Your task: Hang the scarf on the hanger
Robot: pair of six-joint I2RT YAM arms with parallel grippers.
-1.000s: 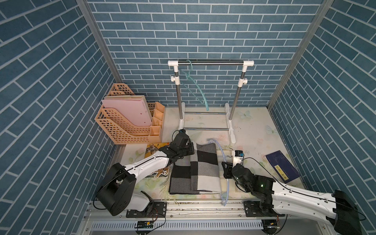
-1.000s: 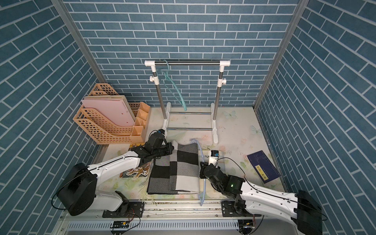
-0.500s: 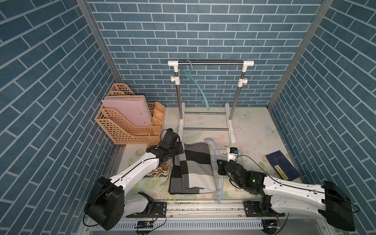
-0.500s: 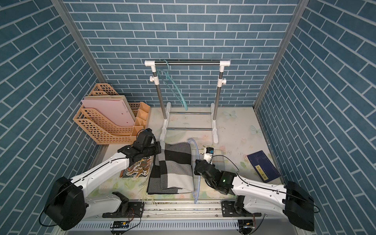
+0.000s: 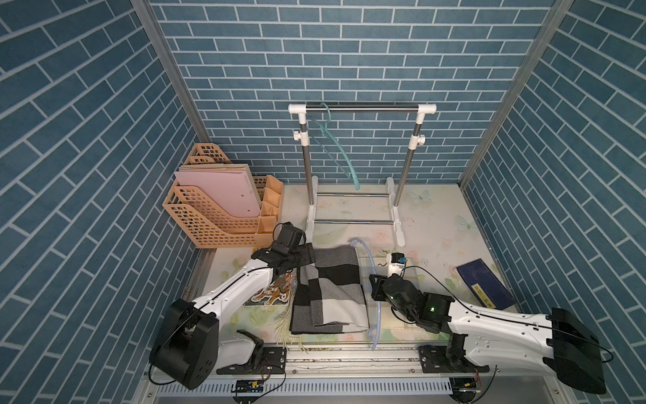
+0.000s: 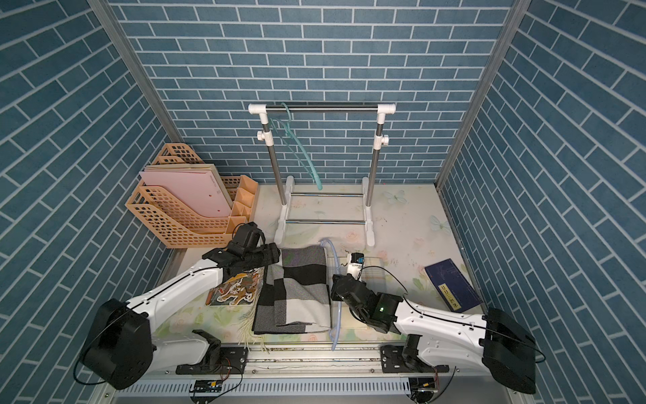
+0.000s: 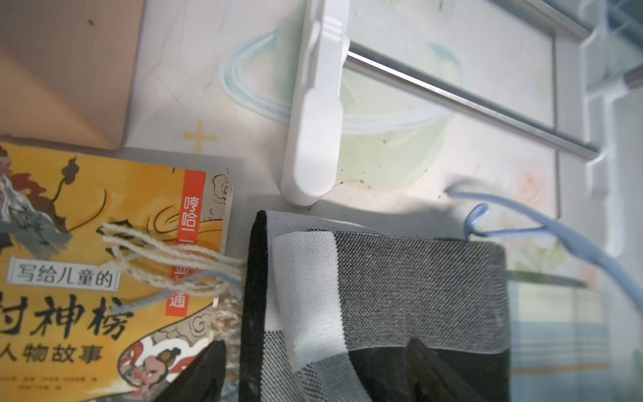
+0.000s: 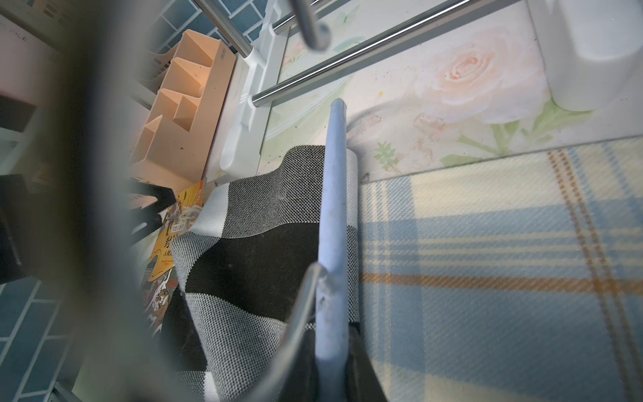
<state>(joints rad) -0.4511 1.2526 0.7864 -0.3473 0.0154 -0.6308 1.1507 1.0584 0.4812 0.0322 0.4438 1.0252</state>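
Note:
A black, grey and white checked scarf (image 5: 328, 290) (image 6: 297, 290) lies folded on the table, with its cream fringe along its left side. Along its right edge runs a pale blue hanger (image 5: 367, 253) (image 6: 334, 259) (image 8: 334, 195). My right gripper (image 5: 377, 292) (image 6: 336, 288) (image 8: 332, 362) is shut on the hanger's bar. At the scarf's far left corner my left gripper (image 5: 308, 259) (image 6: 273, 257) (image 7: 318, 372) stands open, its fingers astride the scarf's (image 7: 400, 278) edge and holding nothing.
A clothes rack (image 5: 360, 108) stands at the back with a teal hanger (image 5: 337, 150) on its rail. A peach file organiser (image 5: 216, 217) is at the back left. A picture book (image 5: 276, 297) lies left of the scarf, a dark blue book (image 5: 484, 286) at the right.
My left gripper has opened and let go of the scarf after dragging its corner leftward, so the scarf is bunched narrower. My right gripper has shifted a little left with the blue hanger.

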